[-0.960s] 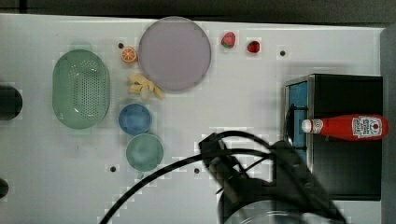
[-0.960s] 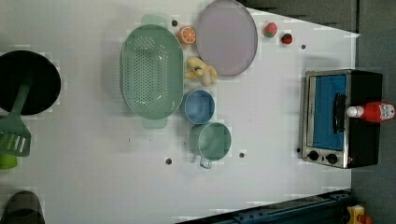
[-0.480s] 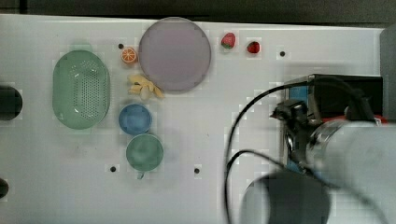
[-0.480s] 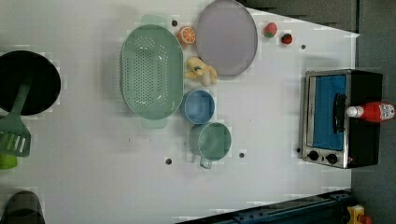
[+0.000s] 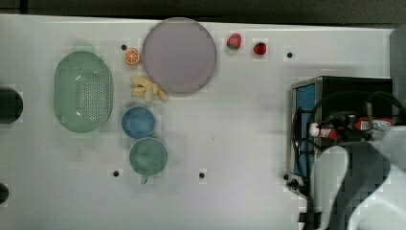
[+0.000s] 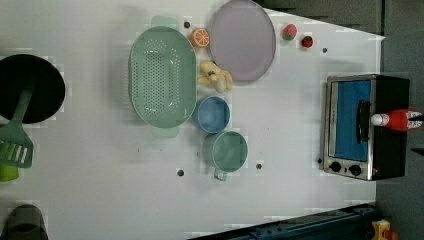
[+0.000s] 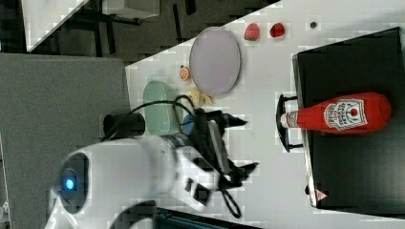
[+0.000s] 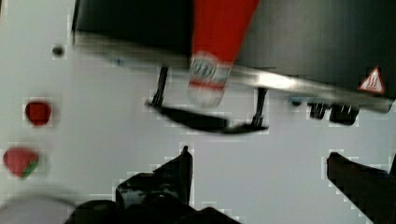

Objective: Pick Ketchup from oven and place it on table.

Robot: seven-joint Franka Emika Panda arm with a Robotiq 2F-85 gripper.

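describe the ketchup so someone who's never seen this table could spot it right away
Find the black toaster oven at the left view's right edge of the white table. Lying on its top, cap over the glass door, is the ketchup: a slim red bottle, far longer than the two small strawberries.

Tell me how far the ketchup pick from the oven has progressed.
Nothing is done yet: the slim red plastic ketchup bottle lies on top of the black toaster oven. The gripper is open beside it, not gripping. Grasping, lifting and placing on the white table remain.
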